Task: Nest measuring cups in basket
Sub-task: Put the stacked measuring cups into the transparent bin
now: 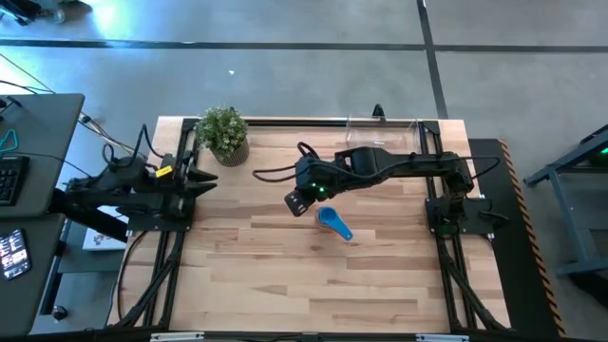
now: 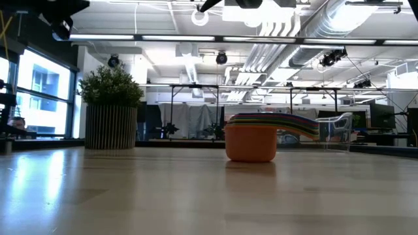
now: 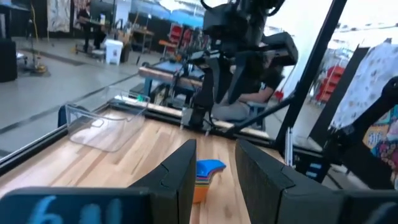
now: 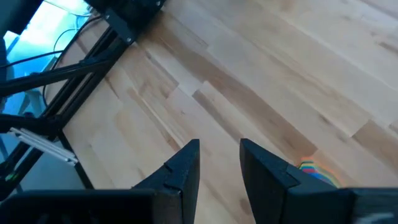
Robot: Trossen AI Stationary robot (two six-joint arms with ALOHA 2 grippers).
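Wood-plank table (image 1: 285,285), open workshop behind it with racks and ducts. Measuring cups (image 1: 333,224) sit nested in one stack on the bare wood near the table's middle, blue on top, orange at the bottom, handles fanned to one side in the low view. Basket (image 1: 383,133) is clear, at the far edge, well apart from the stack, nothing visible in it. Right gripper (image 1: 296,204) hovers above the table just beside the stack; its fingers (image 4: 186,168) are parted with a narrow gap, nothing between them, stack off to the side of the fingertips. Left gripper (image 1: 211,180) moving at the left frame near the potted plant (image 1: 225,133), fingers (image 3: 180,174) spread, empty, stack well ahead of them.
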